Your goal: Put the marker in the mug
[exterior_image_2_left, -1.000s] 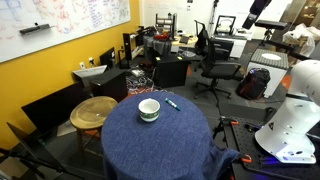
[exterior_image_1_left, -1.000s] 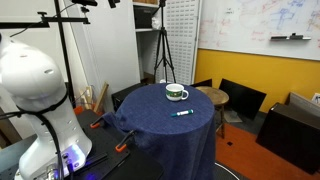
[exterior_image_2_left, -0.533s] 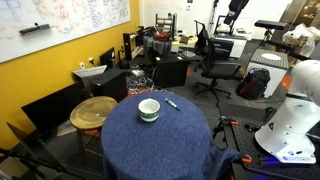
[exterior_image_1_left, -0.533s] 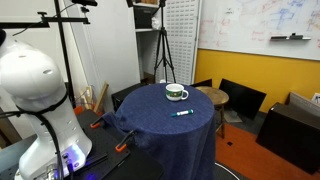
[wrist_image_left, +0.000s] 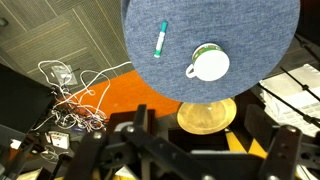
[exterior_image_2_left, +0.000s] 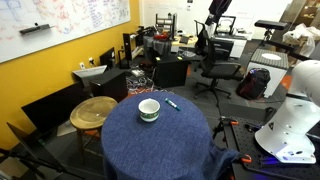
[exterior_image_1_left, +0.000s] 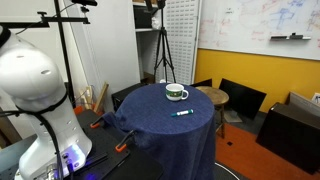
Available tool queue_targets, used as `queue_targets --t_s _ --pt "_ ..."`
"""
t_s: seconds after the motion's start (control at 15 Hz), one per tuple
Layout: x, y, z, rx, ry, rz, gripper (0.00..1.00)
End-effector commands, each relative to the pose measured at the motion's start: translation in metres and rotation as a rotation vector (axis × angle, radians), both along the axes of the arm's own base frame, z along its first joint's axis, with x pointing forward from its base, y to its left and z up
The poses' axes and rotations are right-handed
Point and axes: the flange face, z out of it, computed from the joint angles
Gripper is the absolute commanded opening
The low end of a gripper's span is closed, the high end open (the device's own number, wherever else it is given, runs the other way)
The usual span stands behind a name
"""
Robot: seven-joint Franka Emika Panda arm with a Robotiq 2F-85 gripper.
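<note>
- Swinging sideways across the top of an exterior view over the last second, the gripper is high above the table, so I'd say the approach has barely begun
- jaws look spread wide in the wrist view, nothing held
- marker lies flat on the table near the mug, not touching it
- whiteboard scribbles are too small to read, and no brands show

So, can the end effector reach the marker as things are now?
Probably yes. The marker lies flat on the blue tablecloth, apart from the mug, nothing covering it. The end effector hangs high above, so a long descent is needed.
</note>
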Motion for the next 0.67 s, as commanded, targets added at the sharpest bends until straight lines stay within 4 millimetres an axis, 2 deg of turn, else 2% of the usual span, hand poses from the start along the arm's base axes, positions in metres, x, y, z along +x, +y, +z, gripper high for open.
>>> queue_targets --t_s 0.0,0.33,0.6 --pt "0.012 -0.027 -0.017 -0.010 -0.023 0.000 1.00" --pt "0.022 -0.060 -0.054 -0.003 -0.031 -0.010 1.00" --pt "0.026 -0.079 -0.086 0.013 -0.017 -0.029 1.00"
